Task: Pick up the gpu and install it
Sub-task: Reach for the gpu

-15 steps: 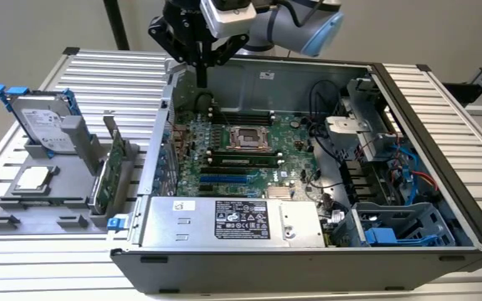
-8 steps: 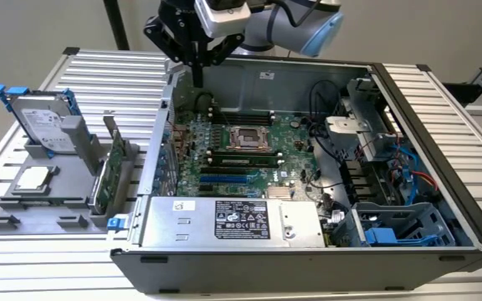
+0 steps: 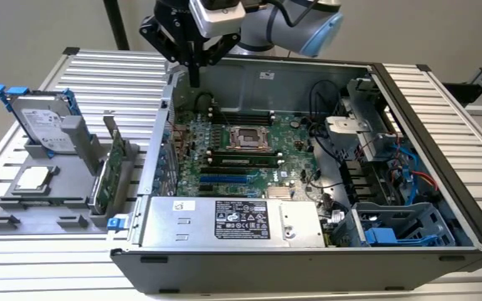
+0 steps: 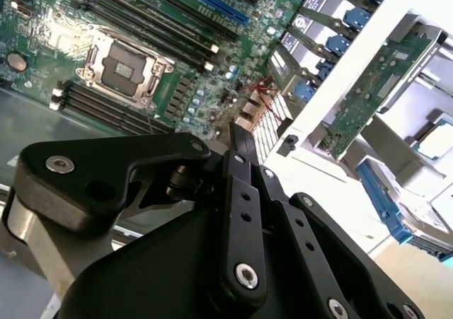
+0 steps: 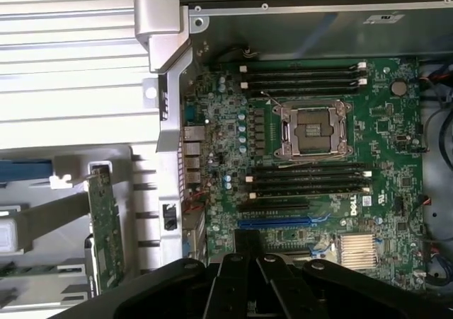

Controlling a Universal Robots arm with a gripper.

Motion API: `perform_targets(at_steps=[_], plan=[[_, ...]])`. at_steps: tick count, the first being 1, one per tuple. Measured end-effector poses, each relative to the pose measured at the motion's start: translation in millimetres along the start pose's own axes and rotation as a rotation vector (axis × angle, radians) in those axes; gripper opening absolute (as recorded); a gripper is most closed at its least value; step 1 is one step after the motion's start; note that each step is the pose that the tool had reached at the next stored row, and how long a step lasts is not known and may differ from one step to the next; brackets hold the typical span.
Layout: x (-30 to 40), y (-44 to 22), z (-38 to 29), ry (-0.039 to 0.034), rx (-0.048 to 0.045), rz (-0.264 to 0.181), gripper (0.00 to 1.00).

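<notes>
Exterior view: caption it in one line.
Empty tool hangs above an edge of the open computer case; the gpu stands in a gray holder on the exterior view's left.

A ribbed table of silver metal slats [image 3: 98,69] carries everything. Two things stand directly on it. A big black and grey computer case [image 3: 308,269] lies on its side with the open face up, towards the exterior view's right. Just beside it, at the exterior view's left, rests a flat grey plastic holder [image 3: 48,204].

Lower end of the gpu [image 5: 106,227] behind the black gripper [image 5: 248,238] body in the first wrist view
</notes>
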State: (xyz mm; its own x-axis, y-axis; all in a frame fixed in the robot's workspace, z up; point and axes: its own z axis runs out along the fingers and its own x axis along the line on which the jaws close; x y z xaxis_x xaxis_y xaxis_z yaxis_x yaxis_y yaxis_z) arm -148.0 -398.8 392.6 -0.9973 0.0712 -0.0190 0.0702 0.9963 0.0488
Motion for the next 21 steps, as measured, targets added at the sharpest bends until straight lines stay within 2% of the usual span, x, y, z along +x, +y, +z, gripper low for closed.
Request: perform_targets(at_steps=[21], plan=[[12.1, -0.9, -0.2, 0.0000, 0.0000, 0.000, 0.00]])
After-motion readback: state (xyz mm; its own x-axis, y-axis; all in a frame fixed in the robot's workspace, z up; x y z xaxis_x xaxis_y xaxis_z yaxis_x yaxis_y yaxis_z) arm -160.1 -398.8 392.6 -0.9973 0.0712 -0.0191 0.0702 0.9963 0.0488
